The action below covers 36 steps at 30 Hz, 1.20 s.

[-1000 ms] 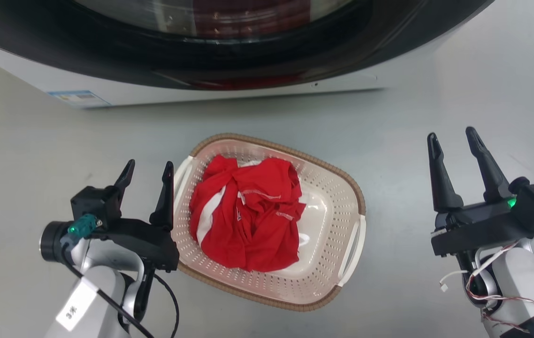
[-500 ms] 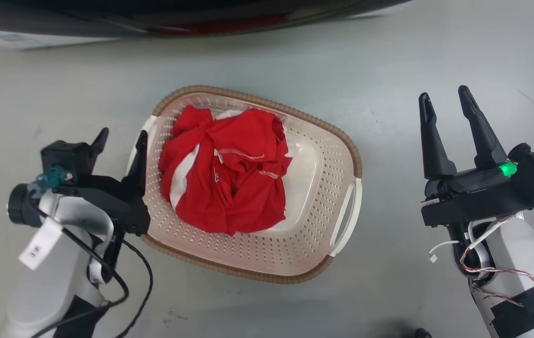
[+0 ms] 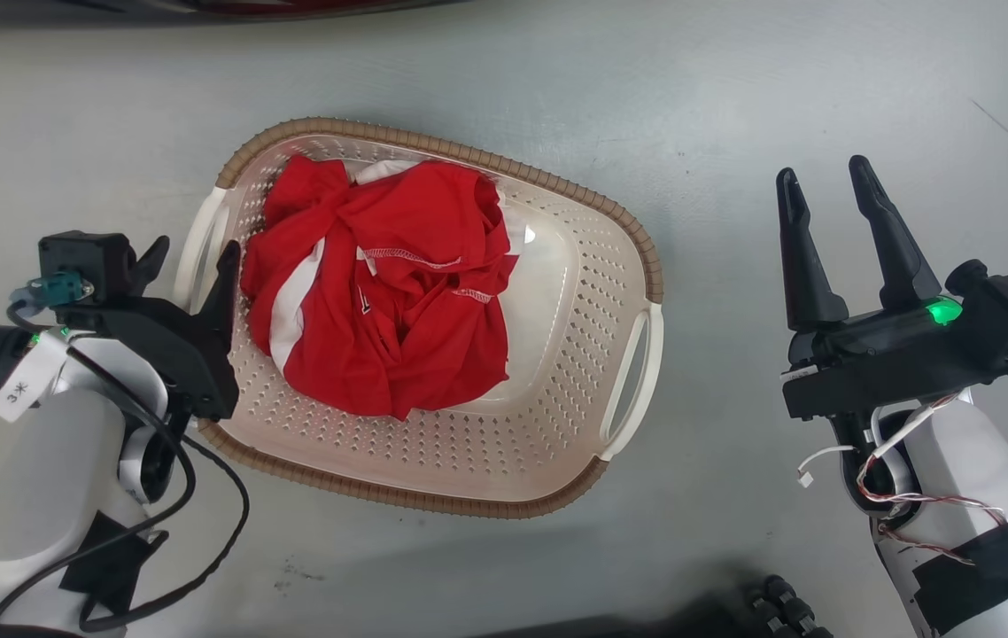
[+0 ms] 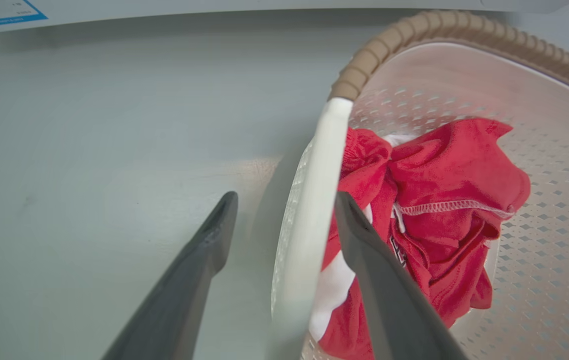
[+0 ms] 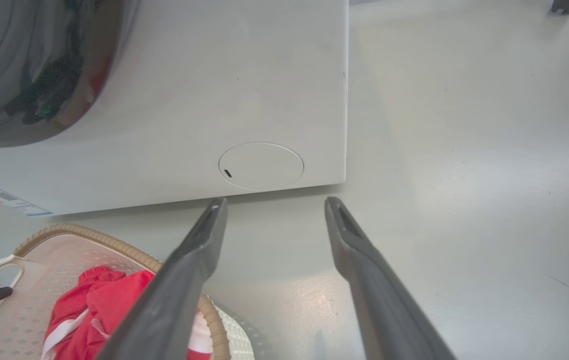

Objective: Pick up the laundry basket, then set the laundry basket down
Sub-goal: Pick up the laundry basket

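Left gripper (image 3: 194,248), fingers apart, straddles the basket (image 3: 469,158) handle (image 4: 314,200) ready to clamp for lifting; right gripper (image 3: 823,168), also apart, stands well right of the basket.

Bright, even overhead light. The laundry basket (image 3: 557,381) casts a soft shadow on the floor (image 3: 734,106); a glare spot sits on its bottom. In the left wrist view its white handle (image 4: 309,215) blurs near the lens.

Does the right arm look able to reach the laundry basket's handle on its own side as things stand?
Probably yes: the open right claw hangs beside that handle, with just bare floor between them.
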{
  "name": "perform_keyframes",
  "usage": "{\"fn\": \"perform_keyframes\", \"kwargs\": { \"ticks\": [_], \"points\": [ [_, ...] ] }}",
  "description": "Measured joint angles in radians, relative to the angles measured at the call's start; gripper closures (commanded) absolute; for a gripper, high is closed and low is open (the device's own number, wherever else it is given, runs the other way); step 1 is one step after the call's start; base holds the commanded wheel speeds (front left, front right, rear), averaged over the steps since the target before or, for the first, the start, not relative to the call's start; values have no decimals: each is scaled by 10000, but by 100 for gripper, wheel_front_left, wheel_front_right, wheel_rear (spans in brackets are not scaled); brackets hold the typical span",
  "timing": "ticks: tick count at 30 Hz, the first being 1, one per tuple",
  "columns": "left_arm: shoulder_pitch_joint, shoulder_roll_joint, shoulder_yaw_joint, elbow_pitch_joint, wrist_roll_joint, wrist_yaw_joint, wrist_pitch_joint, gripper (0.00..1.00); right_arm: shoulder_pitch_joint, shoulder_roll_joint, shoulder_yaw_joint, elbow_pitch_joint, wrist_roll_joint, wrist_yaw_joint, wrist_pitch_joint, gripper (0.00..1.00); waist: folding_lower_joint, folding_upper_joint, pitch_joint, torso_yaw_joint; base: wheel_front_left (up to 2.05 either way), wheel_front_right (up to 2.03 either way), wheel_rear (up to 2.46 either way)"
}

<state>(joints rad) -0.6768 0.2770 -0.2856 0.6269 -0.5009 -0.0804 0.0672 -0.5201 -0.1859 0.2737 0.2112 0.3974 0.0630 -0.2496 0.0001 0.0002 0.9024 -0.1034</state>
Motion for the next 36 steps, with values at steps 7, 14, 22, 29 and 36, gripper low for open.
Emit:
{"fn": "perform_keyframes", "kwargs": {
  "ticks": [7,14,22,29,36],
  "points": [
    [-392,8,-82,723,-69,-100,293,42,-38,50,-21,184,42,77,-46,0,0,-2,66,-97,0,0,0],
    [-589,-21,-270,1154,-67,-351,370,100,-78,71,-82,249,44,136,-71,0,-1,-2,75,-116,0,0,0],
    [-891,-61,-468,1662,-67,-393,366,100,-203,113,-167,364,44,176,-71,0,-1,-2,61,-80,0,0,0],
    [-977,-245,-336,2123,-382,-420,313,100,-238,138,-247,522,42,253,-71,0,-1,-2,-21,-41,0,0,0],
    [-906,-828,8,2786,-817,-366,236,100,-235,163,-364,625,42,268,-71,0,-1,-2,-259,53,0,0,0]
  ]
}}
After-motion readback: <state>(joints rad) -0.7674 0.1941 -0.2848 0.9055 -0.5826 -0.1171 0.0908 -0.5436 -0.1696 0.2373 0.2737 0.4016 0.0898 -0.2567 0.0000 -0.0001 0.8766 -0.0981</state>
